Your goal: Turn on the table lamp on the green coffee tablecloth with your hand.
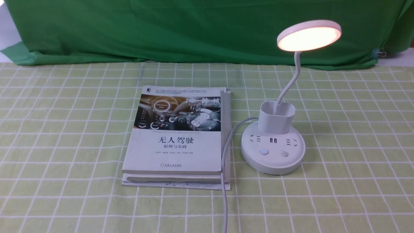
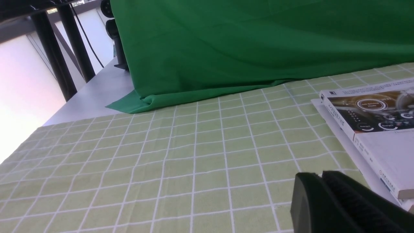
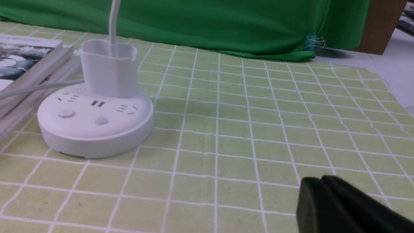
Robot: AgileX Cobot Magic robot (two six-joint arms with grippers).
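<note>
The white table lamp (image 1: 273, 150) stands on the green coffee tablecloth (image 1: 349, 136), right of centre. Its disc head (image 1: 309, 35) glows warm and lit. The round base carries sockets and two buttons; the left button (image 1: 264, 151) shows a small blue light. The base also shows in the right wrist view (image 3: 95, 121). Neither arm shows in the front view. My left gripper (image 2: 318, 176) is shut and empty, low over the cloth beside the books. My right gripper (image 3: 318, 180) is shut and empty, over the cloth well clear of the lamp base.
A stack of books (image 1: 179, 136) lies left of the lamp, also in the left wrist view (image 2: 372, 126). The lamp's white cable (image 1: 224, 168) runs along the books to the front edge. A dark green backdrop cloth (image 1: 194, 29) hangs behind.
</note>
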